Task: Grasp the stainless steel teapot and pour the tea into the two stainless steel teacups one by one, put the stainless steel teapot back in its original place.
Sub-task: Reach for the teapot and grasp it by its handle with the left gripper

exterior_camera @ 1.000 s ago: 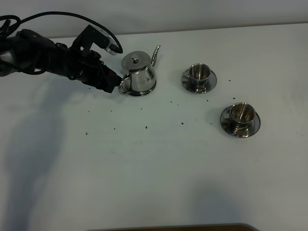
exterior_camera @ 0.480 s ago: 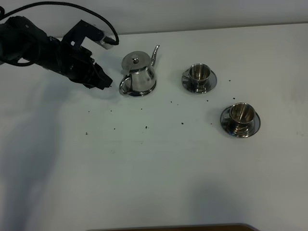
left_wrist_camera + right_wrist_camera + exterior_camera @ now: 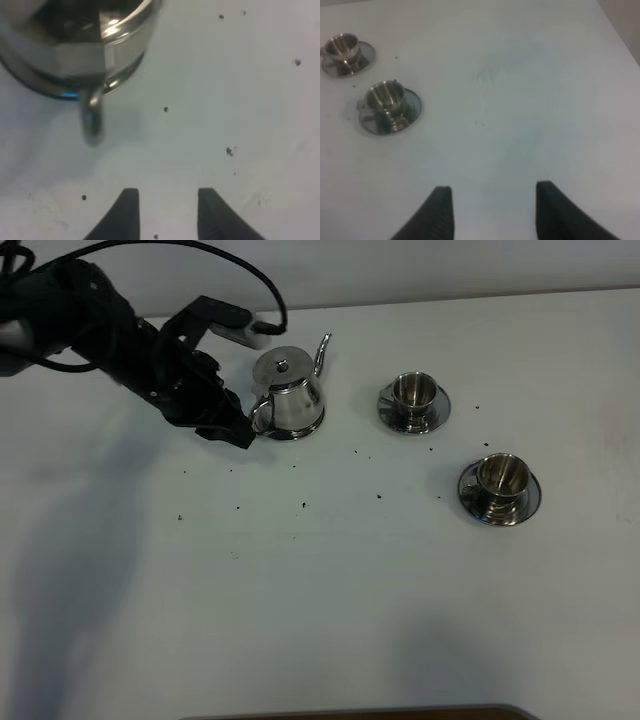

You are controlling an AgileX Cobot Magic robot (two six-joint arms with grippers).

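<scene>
Left arm (image 3: 100,340) slants down, tool (image 3: 238,432) seemingly beside teapot (image 3: 295,400).

Exterior high: mounted above, facing steeply down; distant, covers most of the desk (image 3: 330,590), with teapot (image 3: 288,392) and teacups (image 3: 413,392).
Left wrist: very near the desk, looking past the left claw (image 3: 165,200) at the teapot's base and handle; shares the teapot with the overhead view.
Right wrist: farther off, looking past the right claw (image 3: 492,200); shares both teacups with it.
</scene>
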